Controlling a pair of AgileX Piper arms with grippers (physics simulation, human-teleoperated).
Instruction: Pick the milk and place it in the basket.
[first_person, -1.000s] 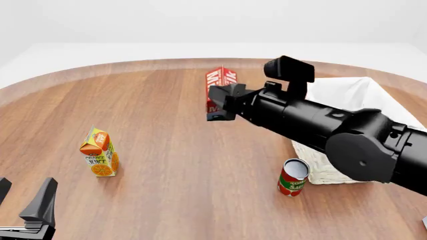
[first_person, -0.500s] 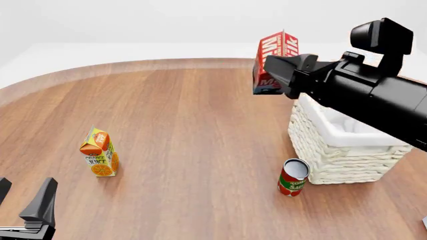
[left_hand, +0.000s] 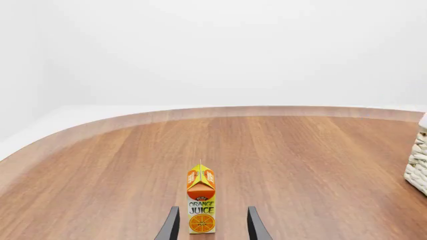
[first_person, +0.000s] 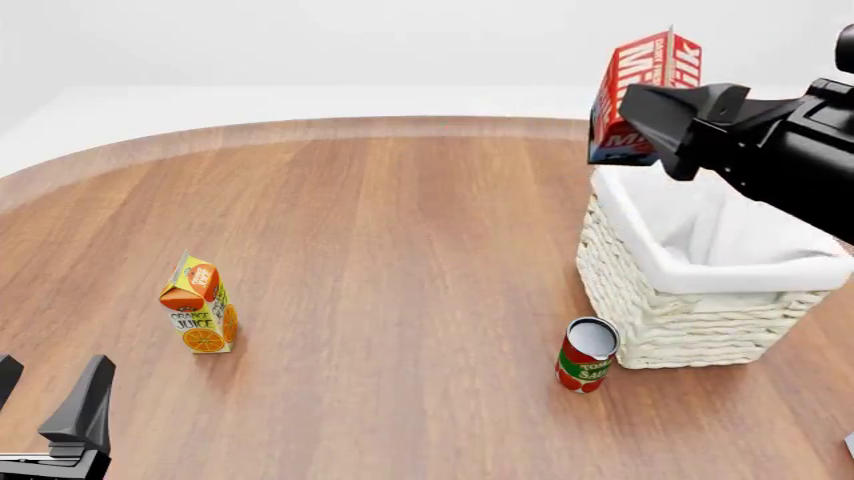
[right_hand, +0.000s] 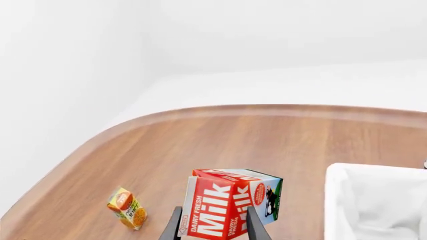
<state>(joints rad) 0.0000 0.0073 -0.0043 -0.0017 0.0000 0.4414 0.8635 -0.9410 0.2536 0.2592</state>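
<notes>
The red milk (first_person: 642, 92) carton hangs tilted in the air, just above the far left corner of the cream wicker basket (first_person: 694, 318). My right gripper (first_person: 657, 112) is shut on it. The right wrist view shows the milk (right_hand: 227, 205) clamped between the two fingers, with the basket's white liner (right_hand: 373, 205) beside it. My left gripper (first_person: 47, 397) stands open at the near left table edge, holding nothing. In the left wrist view the left gripper (left_hand: 212, 228) points toward the juice carton.
An orange juice carton (first_person: 199, 305) stands upright on the left side of the wooden table (first_person: 387, 240). A red can (first_person: 586, 355) stands just in front of the basket's near left corner. The left wrist view shows the juice carton (left_hand: 201, 205) and the basket's edge (left_hand: 419, 165).
My right arm has carried the milk up and to the right, from over the table's middle to above the basket's far left corner. The left arm has not moved.
</notes>
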